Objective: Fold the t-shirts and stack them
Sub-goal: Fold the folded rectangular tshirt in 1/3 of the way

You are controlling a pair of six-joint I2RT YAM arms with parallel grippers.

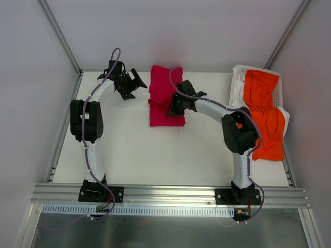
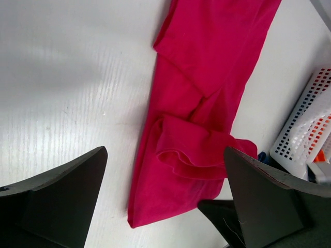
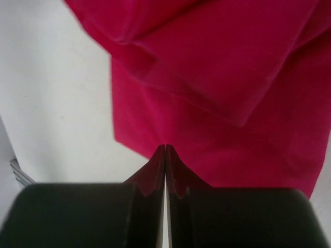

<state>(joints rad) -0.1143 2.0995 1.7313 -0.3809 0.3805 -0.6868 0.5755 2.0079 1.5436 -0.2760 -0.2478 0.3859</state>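
- The white tubular left arm carried bulky matte-black joint housings behind its pincer.
- The right arm matched it, white links and black joints.
- A thin purple cable ran back from each pincer to a flat black base plate.
- The black plastic left gripper had broad, wedge-shaped fingers.
- The black right gripper had tapering, fine-toothed fingers ahead of a blocky body.

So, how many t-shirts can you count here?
2: the crimson t-shirt lies far centre; the orange t-shirt drapes over the white basket at right. Others may hide inside it.
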